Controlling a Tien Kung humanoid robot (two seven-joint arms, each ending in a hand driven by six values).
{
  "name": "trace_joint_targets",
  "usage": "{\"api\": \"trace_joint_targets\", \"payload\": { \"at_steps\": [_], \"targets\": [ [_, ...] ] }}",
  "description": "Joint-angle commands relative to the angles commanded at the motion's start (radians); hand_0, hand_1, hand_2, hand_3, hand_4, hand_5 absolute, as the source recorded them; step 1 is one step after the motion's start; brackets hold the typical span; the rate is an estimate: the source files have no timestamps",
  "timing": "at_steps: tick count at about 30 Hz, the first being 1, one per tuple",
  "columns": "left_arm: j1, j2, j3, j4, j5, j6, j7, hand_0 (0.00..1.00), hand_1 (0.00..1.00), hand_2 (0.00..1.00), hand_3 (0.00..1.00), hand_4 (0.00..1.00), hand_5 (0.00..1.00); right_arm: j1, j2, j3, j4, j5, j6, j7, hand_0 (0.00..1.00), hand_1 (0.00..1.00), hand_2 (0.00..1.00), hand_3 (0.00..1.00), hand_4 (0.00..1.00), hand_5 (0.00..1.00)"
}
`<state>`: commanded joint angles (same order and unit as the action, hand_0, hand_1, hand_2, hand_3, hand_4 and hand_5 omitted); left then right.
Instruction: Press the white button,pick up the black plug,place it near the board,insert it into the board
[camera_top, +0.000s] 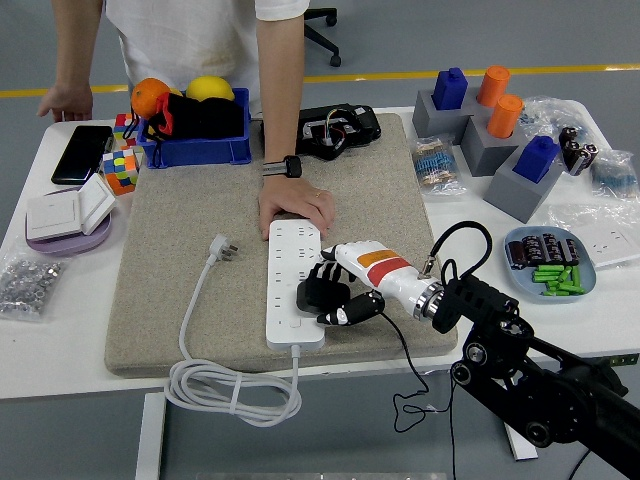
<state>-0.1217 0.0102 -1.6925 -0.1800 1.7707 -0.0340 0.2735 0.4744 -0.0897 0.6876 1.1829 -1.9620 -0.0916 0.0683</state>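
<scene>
— What are we seeing around the white power strip (295, 285)?

— We are looking at it lying lengthwise on the grey felt mat (200, 215), its own cable (235, 385) coiling off the mat's near edge and its white plug (220, 246) lying just left of the strip.

— And our right hand (335, 295)?

— We are reaching it in from the strip's right side. Its fingers (345, 313) are opening around the black plug (315, 292), letting it go, and the plug is sitting on the strip's top face, about two thirds of the way toward its near end. Whether the pins are fully seated, we cannot tell.

— Is anyone else touching the strip?

— Yes. A person is standing beyond the strip, and one hand (292, 208) is resting flat on the mat with the fingers touching the strip's far end. The person's other hand (65, 102) is resting on the table edge, well to the left of the strip.

— What else are we seeing?

— Far behind and left of the strip, a blue bin (195, 140) is holding dark items with an orange and a yellow fruit in it. Well to the right of the strip, a blue plate (580, 272) is holding green and dark pieces. Our left arm is not showing.
</scene>
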Motion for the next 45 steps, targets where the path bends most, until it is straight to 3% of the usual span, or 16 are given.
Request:
{"api": "trace_joint_targets", "payload": {
  "at_steps": [5, 6, 11, 12, 17, 18, 23, 25, 29, 30, 35, 36, 40, 41, 42, 45],
  "targets": [
    [0.0, 0.0, -0.001, 0.0, 0.001, 0.0, 0.0, 0.474, 0.498, 0.501, 0.586, 0.566, 0.26, 0.001, -0.001, 0.002, 0.001, 0.006, 0.0, 0.006, 0.406, 0.495, 0.528, 0.609, 0.998, 0.191],
    [0.0, 0.0, -0.001, 0.0, 0.002, 0.0, 0.0, 0.474, 0.498, 0.501, 0.585, 0.566, 0.259, 0.001, -0.001, 0.002, 0.001, 0.009, -0.001, 0.008, 0.493, 0.566, 0.566, 0.627, 0.998, 0.206],
    [0.001, 0.0, 0.0, 0.0, 0.003, 0.0, 0.001, 0.474, 0.498, 0.501, 0.585, 0.566, 0.259, 0.0, -0.001, -0.002, 0.0, 0.016, -0.001, 0.017, 0.493, 0.566, 0.566, 0.627, 0.998, 0.206],
    [0.001, 0.0, 0.0, 0.0, 0.003, -0.001, 0.001, 0.474, 0.496, 0.501, 0.585, 0.566, 0.26, -0.001, -0.001, -0.003, 0.001, 0.02, -0.002, 0.021, 0.632, 0.69, 0.651, 0.669, 0.998, 0.223],
    [0.002, 0.0, 0.001, 0.0, 0.004, -0.001, 0.002, 0.474, 0.496, 0.501, 0.585, 0.566, 0.26, -0.006, -0.004, -0.007, 0.008, 0.037, -0.004, 0.039, 0.632, 0.69, 0.651, 0.669, 0.998, 0.223],
    [0.002, 0.0, 0.002, 0.0, 0.004, -0.001, 0.002, 0.474, 0.499, 0.5, 0.585, 0.566, 0.259, -0.007, -0.005, -0.006, 0.011, 0.042, -0.005, 0.043, 0.75, 0.777, 0.746, 0.748, 0.998, 0.277],
    [0.004, 0.0, 0.004, 0.0, 0.004, -0.002, 0.003, 0.474, 0.499, 0.5, 0.585, 0.566, 0.259, -0.008, -0.008, -0.006, 0.019, 0.064, -0.018, 0.07, 0.75, 0.777, 0.746, 0.748, 0.998, 0.277],
    [0.003, 0.0, 0.004, 0.0, 0.005, -0.002, 0.003, 0.474, 0.497, 0.501, 0.585, 0.566, 0.259, -0.01, -0.009, -0.006, 0.023, 0.069, -0.024, 0.082, 0.816, 0.835, 0.792, 0.781, 0.998, 0.313],
    [0.002, 0.0, 0.006, 0.0, 0.004, -0.003, 0.003, 0.474, 0.497, 0.501, 0.585, 0.566, 0.259, -0.025, -0.02, 0.002, 0.04, 0.107, -0.055, 0.149, 0.816, 0.835, 0.792, 0.781, 0.998, 0.313],
    [0.002, 0.001, 0.009, 0.0, 0.002, -0.003, 0.003, 0.473, 0.497, 0.5, 0.585, 0.567, 0.257, -0.035, -0.028, 0.009, 0.052, 0.123, -0.054, 0.168, 0.911, 0.893, 0.841, 0.83, 0.998, 0.559],
    [0.004, 0.002, 0.004, 0.0, 0.005, -0.003, 0.003, 0.473, 0.497, 0.5, 0.585, 0.567, 0.257, -0.089, -0.084, 0.045, 0.128, 0.193, -0.007, 0.203, 0.911, 0.893, 0.841, 0.83, 0.998, 0.559],
    [0.005, 0.002, 0.003, 0.0, 0.005, -0.003, 0.003, 0.473, 0.497, 0.5, 0.585, 0.567, 0.258, -0.098, -0.095, 0.051, 0.142, 0.201, 0.004, 0.203, 0.961, 0.927, 0.884, 0.854, 0.945, 0.701],
    [0.006, 0.003, -0.002, 0.0, 0.011, -0.003, 0.003, 0.473, 0.497, 0.5, 0.585, 0.567, 0.258, -0.155, -0.152, 0.08, 0.216, 0.251, 0.058, 0.212, 0.961, 0.927, 0.884, 0.854, 0.945, 0.701],
    [0.006, 0.003, -0.002, 0.0, 0.01, -0.002, 0.002, 0.473, 0.497, 0.5, 0.585, 0.567, 0.258, -0.166, -0.162, 0.083, 0.225, 0.258, 0.065, 0.214, 0.961, 0.927, 0.884, 0.854, 0.945, 0.701],
    [0.006, 0.003, -0.003, 0.0, 0.011, -0.002, 0.002, 0.474, 0.497, 0.5, 0.585, 0.567, 0.257, -0.174, -0.169, 0.086, 0.232, 0.264, 0.072, 0.216, 0.973, 0.926, 0.878, 0.849, 0.86, 0.761],
    [0.005, 0.001, -0.001, 0.0, 0.007, -0.002, 0.001, 0.474, 0.497, 0.5, 0.585, 0.567, 0.257, -0.192, -0.182, 0.085, 0.228, 0.277, 0.082, 0.217, 0.973, 0.926, 0.878, 0.849, 0.86, 0.761]
  ]
}}
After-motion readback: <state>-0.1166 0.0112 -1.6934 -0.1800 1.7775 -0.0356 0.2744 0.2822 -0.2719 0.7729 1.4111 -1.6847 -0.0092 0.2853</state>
